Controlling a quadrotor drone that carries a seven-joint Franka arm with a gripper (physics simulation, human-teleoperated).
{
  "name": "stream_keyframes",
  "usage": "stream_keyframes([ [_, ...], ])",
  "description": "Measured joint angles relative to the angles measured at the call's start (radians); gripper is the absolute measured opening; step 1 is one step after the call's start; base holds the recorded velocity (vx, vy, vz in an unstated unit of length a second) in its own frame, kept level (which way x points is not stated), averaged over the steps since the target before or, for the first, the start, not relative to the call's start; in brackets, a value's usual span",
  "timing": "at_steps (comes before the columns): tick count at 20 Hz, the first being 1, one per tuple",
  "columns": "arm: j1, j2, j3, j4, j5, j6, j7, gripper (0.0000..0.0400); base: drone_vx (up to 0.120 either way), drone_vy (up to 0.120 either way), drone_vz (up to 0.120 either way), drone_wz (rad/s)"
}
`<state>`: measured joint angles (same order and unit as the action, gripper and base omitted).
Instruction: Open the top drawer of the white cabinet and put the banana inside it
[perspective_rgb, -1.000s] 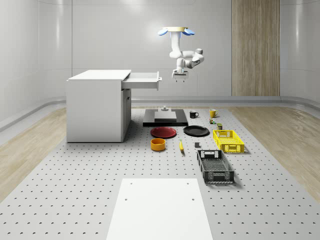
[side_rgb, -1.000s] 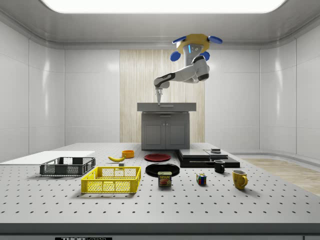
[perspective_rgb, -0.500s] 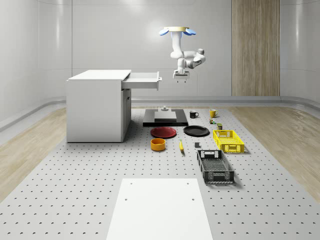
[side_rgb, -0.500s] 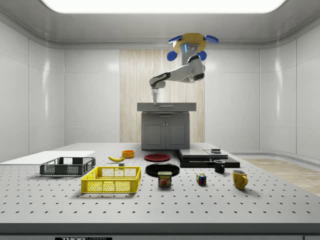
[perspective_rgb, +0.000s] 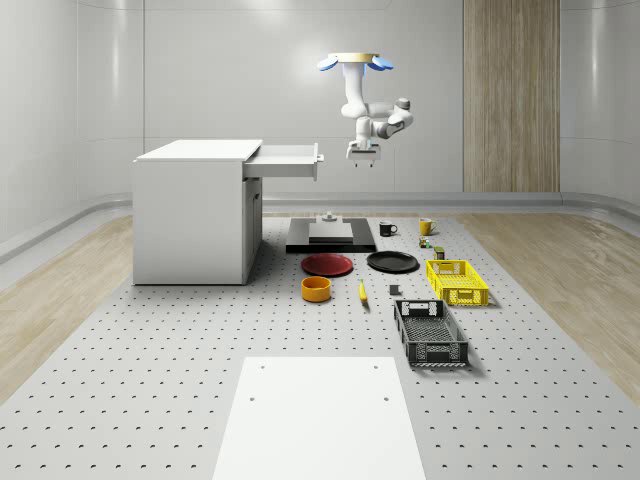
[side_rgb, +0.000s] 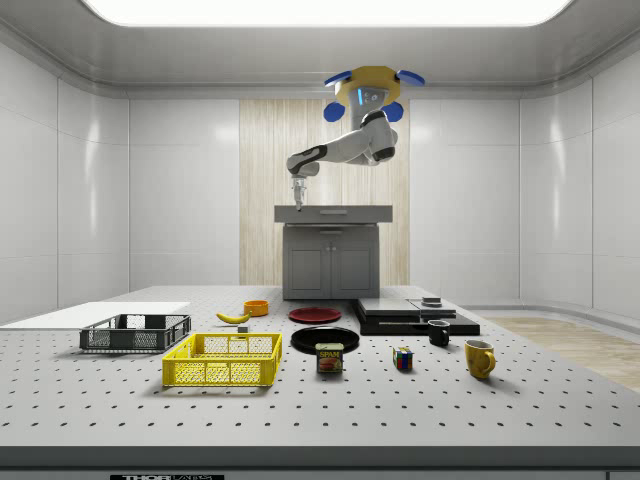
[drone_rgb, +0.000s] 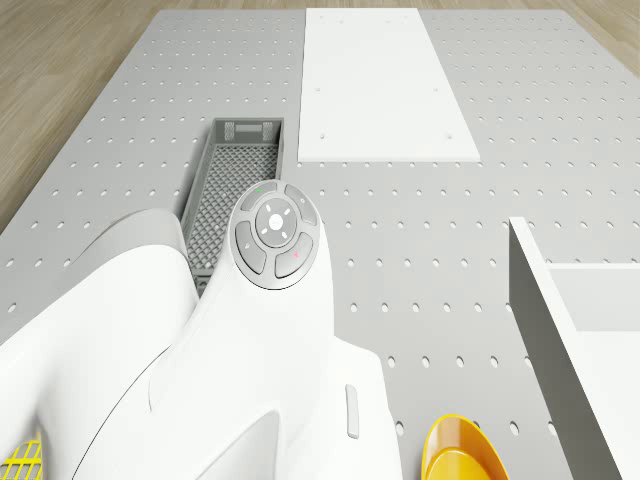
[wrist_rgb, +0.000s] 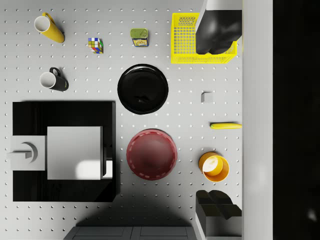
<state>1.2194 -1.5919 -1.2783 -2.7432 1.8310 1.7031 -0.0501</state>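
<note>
The white cabinet (perspective_rgb: 190, 215) has its top drawer (perspective_rgb: 287, 160) pulled out, with nothing visible inside it. The banana (perspective_rgb: 362, 291) lies on the table beside an orange bowl (perspective_rgb: 316, 289), and the wrist view has the banana (wrist_rgb: 226, 126) far below. The drone (perspective_rgb: 357, 63) hovers high over the table, just off the drawer front. My gripper (perspective_rgb: 360, 155) hangs at drawer height, apart from the front panel, near the drawer's left end on the side view's gripper (side_rgb: 297, 203). The fingers (wrist_rgb: 215, 30) stand wide apart, open, holding nothing.
Below lie a red plate (wrist_rgb: 151, 154), a black plate (wrist_rgb: 142, 89), a yellow crate (perspective_rgb: 456, 281), a black crate (perspective_rgb: 430, 332), a black platform (perspective_rgb: 330, 233), mugs, a can and a cube. A white sheet (perspective_rgb: 320, 415) lies at the table's front.
The drone and arm have shifted toward the side view's left, carrying the gripper along the drawer front to its left end. The drawer and banana have not moved.
</note>
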Motion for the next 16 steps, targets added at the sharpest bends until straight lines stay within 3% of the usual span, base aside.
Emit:
stream_keyframes([
  [6, -0.001, 0.003, 0.0, 0.0, 0.001, -0.003, 0.0, 0.04, 0.12, 0.0, 0.0, 0.0],
  [10, -0.001, 0.004, 0.0, 0.0, 0.002, -0.004, 0.001, 0.04, 0.0, 0.0, 0.0, 0.0],
  [14, -0.002, 0.006, 0.0, 0.0, 0.002, -0.005, 0.001, 0.04, 0.0, 0.0, -0.11, 0.0],
  [16, -0.002, 0.006, 0.0, 0.0, 0.003, -0.006, 0.001, 0.04, 0.1, 0.0, -0.12, 0.0],
])
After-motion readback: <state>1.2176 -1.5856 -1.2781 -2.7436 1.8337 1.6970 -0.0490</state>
